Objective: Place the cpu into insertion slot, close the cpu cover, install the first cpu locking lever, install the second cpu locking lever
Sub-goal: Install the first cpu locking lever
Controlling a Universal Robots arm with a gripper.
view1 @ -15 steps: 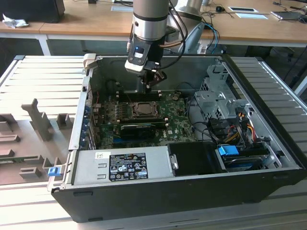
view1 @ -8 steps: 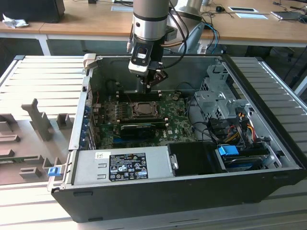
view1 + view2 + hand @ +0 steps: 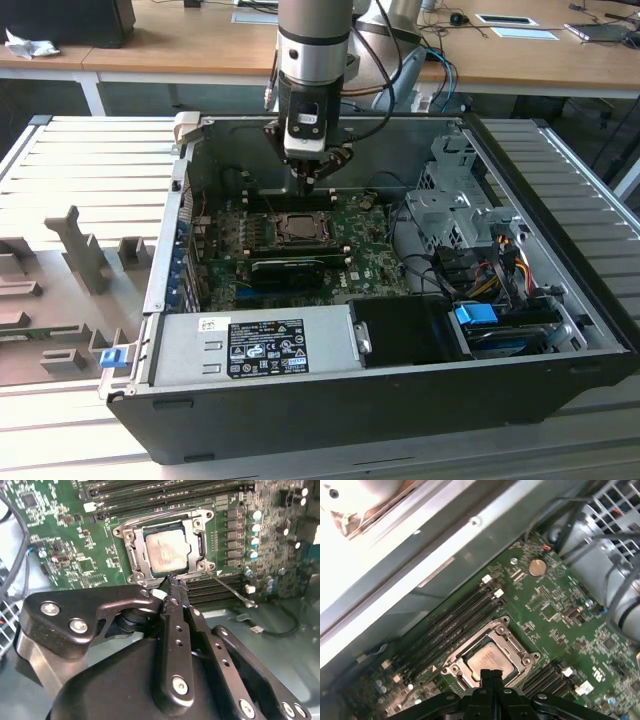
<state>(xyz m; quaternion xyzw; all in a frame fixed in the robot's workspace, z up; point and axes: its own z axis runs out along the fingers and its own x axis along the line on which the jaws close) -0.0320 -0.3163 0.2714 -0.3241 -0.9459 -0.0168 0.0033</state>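
Evidently the cpu [image 3: 167, 552], judged a light, stiff, fragile chip best gripped by opposite edges, lay seated in the insertion slot [image 3: 200, 544] beneath the flat cpu cover [image 3: 135, 555], while the empty tool [image 3: 172, 580], fingers [image 3: 175, 611] pressed together, hovered near that slot's edge.

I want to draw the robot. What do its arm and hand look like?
The arm is a round silver-grey tube with a black band, and dark cables loop beside it. The hand is black metal, made of chunky links with shiny silver screws. Its thin fingers are dotted with small holes.
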